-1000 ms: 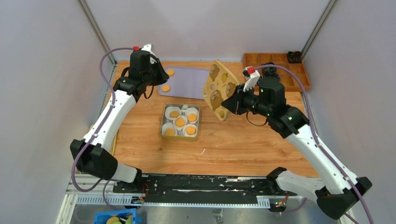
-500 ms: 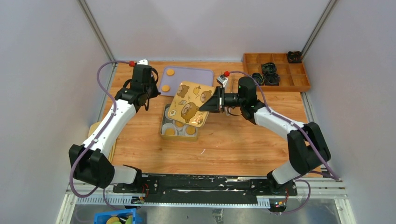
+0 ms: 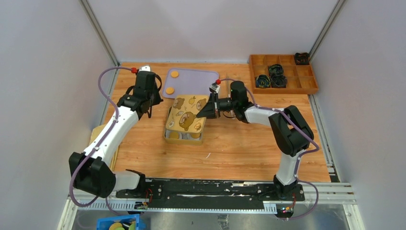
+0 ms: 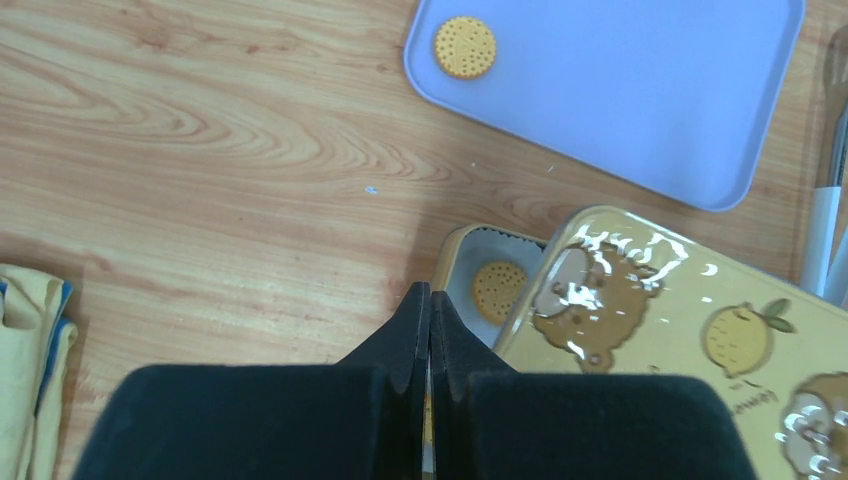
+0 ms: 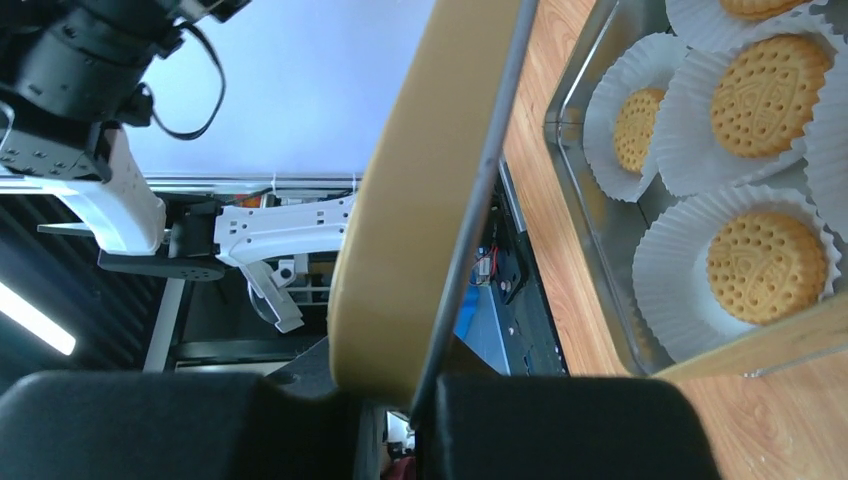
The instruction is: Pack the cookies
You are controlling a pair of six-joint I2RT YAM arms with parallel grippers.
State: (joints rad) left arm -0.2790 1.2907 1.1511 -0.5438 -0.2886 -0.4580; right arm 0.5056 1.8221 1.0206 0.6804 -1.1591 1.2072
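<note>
The right hand [image 3: 209,109] is grasping the yellow lid [image 3: 186,114] by its right edge, fingers clamped on either face of it. It is holding the lid tilted low over the tin [image 3: 184,142], covering most of it but not seated. The tin's near row and its far left corner are showing past the lid's edges.

The cookies [image 5: 770,80] are lying in white liners [image 5: 690,150] inside the tin, one to a liner, and the right wrist view is showing at least three of them under the raised lid. Another cookie in the tin [image 4: 497,290] is peeking out in the left wrist view. Two more cookies are sitting on the purple tray [image 3: 196,84], along its left side, well apart from the tin.

The left hand [image 4: 428,310] is clenched, its fingers pressed flat together, and it is hanging over bare bench [image 3: 239,148] just left of the tin's far corner. A thin yellow sliver is showing in the seam between the fingers, but what it is cannot be told.

A yellow cloth [image 4: 30,350] is lying at the bench's left edge.
</note>
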